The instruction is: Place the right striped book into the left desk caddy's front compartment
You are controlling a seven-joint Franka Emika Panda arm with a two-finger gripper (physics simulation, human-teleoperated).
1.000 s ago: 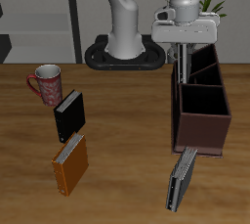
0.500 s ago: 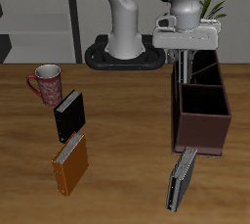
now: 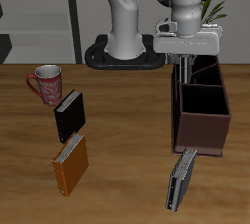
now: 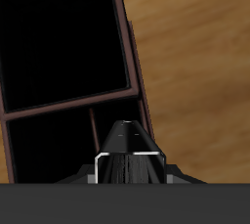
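1. Your pincer [image 3: 182, 58] is closed on one striped book [image 3: 179, 71], held edge-on.
2. This book is partly down inside the one caddy [image 3: 202, 130], near its side wall. It is at the far end, behind the large front compartment.
3. Three books lie on the worktop [image 3: 127, 174]: black [image 3: 68, 116], orange [image 3: 70, 163] and grey [image 3: 179, 180].
4. One mug [image 3: 46, 81] stands behind the black book.

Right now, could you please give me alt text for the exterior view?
The gripper holds the striped book edge-on, partly lowered into the far end of the brown caddy. A grey book sits by the caddy's front, while a mug, a black book and an orange book stand apart.
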